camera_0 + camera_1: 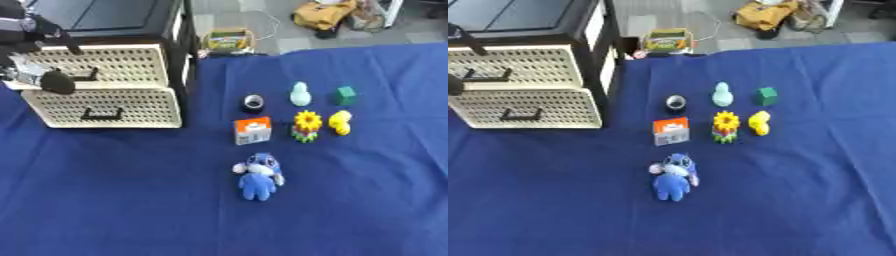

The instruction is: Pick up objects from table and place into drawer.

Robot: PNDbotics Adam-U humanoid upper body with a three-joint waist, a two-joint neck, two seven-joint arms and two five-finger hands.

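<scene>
A black-framed cabinet holds two cream perforated drawers, an upper drawer (105,62) and a lower drawer (109,107), each with a black handle. My left hand (39,75) is at the left end of the upper drawer's front, beside its handle (87,76). On the blue cloth lie a blue plush toy (259,176), an orange-and-white box (252,130), a small dark ring (253,102), a pale green figure (300,94), a green cube (346,95), a sunflower toy (306,125) and a yellow duck (339,122). None of them is touched.
The blue-covered table (114,200) reaches from the cabinet to the right edge. Beyond its far edge, on the floor, stand a small colourful box (229,40) and a yellow bag (324,15).
</scene>
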